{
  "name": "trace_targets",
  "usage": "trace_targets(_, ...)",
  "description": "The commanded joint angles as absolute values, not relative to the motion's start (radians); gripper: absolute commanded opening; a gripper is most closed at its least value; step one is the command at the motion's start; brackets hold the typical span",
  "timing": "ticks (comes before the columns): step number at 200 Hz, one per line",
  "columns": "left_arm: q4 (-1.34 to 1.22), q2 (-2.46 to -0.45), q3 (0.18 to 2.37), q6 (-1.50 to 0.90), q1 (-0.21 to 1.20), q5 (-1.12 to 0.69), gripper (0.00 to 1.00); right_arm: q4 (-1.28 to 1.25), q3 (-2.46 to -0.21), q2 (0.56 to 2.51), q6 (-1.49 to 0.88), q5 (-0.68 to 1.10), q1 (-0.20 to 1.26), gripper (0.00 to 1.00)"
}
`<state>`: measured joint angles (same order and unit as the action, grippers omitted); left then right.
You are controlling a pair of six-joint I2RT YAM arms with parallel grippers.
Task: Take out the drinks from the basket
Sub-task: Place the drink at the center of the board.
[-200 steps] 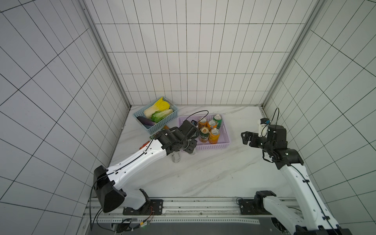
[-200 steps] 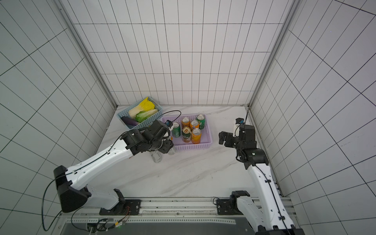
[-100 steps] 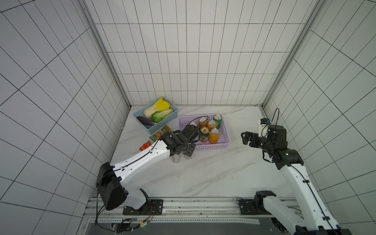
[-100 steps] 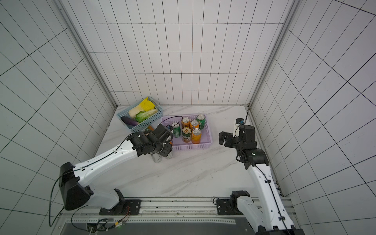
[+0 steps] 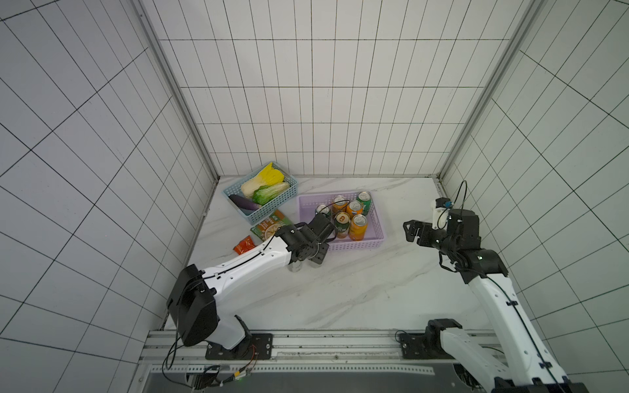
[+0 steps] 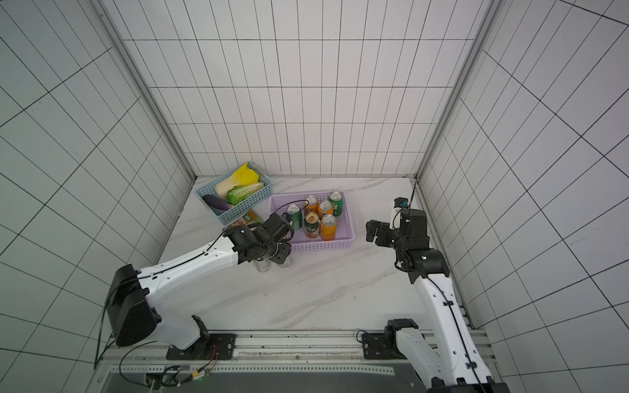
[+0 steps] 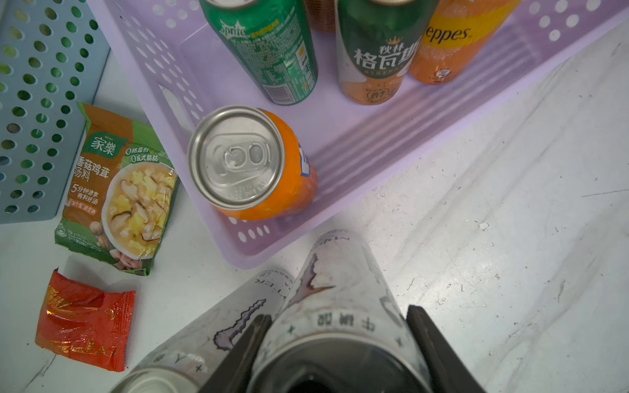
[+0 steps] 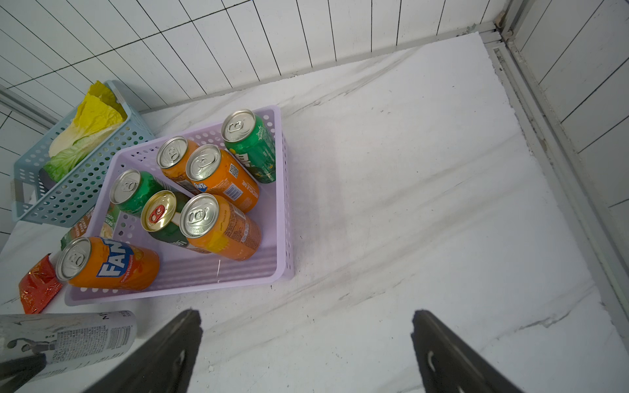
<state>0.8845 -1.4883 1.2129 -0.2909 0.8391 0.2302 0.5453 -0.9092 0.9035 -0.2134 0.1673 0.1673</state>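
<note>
Drinks (image 5: 357,227) in basket (image 5: 360,244); soup packet (image 5: 270,227), blue basket (image 5: 272,208) beside.

You'll see a blue basket (image 5: 274,207) in the back corner holding cabbage (image 5: 269,194) and an eggplant (image 5: 243,205). Just beside it a soup packet (image 5: 270,227) lies flat, with a red sachet (image 5: 244,245) near that.

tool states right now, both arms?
left tool: closed on white can.
right tool: open, empty.
</note>
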Motion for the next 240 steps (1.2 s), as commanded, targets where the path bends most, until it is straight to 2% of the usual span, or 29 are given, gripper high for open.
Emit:
trace_targets(1,0.802,-1.496,1.213,-0.299,0.845,0.27,0.54,0.557,-0.887,0.902,-0.209,0.169,0.161,0.99)
trace_targets(136,0.775,-1.528,1.169,-0.3,0.845,0.282,0.57,0.557,-0.89,0.911,-0.21,0.174,0.161,0.99)
trace_targets(211,0.781,-1.51,1.164,-0.299,0.844,0.291,0.69,0.557,-0.885,0.91,-0.21,0.178,0.161,0.99)
trace_targets(240,0.792,-1.496,1.176,-0.298,0.845,0.296,0.7,0.557,-0.885,0.909,-0.21,0.179,0.162,0.99)
